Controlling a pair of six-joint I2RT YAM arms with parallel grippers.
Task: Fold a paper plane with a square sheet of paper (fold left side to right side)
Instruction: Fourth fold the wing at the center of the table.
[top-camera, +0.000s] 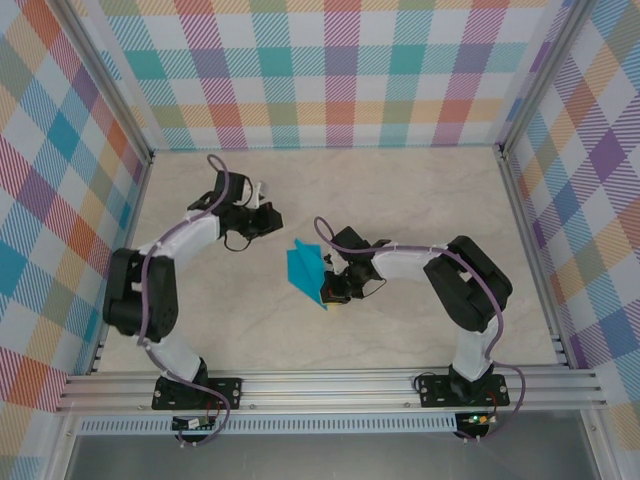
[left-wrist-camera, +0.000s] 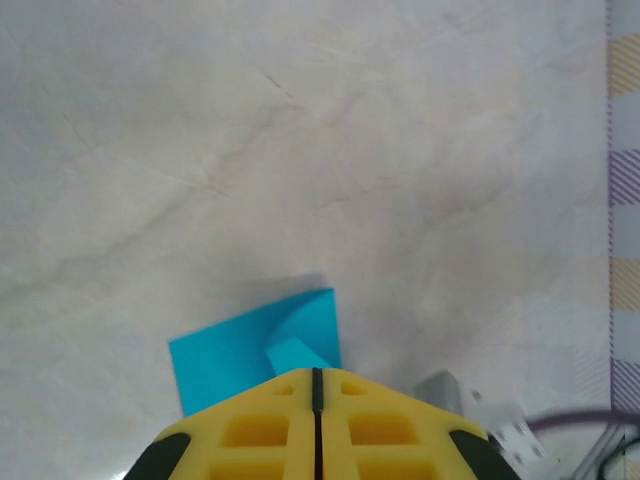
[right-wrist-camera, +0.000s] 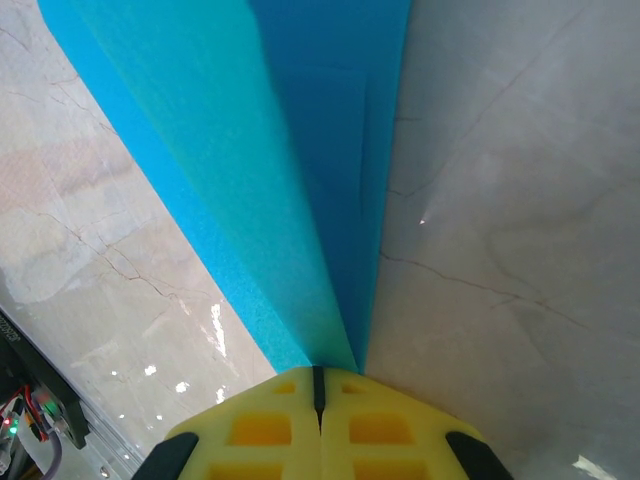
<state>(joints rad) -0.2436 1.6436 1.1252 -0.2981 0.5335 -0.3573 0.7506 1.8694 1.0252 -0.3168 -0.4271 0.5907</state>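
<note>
While the right gripper (top-camera: 335, 288) pinches the paper plane (top-camera: 306, 272) by its pointed end, the left gripper (top-camera: 266, 222) holds nothing.
Right side: yellow fingers (right-wrist-camera: 380, 430) clamped on the narrow tip; the creased teal folds widen away from them. The plane is near the middle of the marble-look table (top-camera: 400, 190). Left side: fingers (left-wrist-camera: 250, 430) pressed together, empty, near the plane's left edge but apart from it.
</note>
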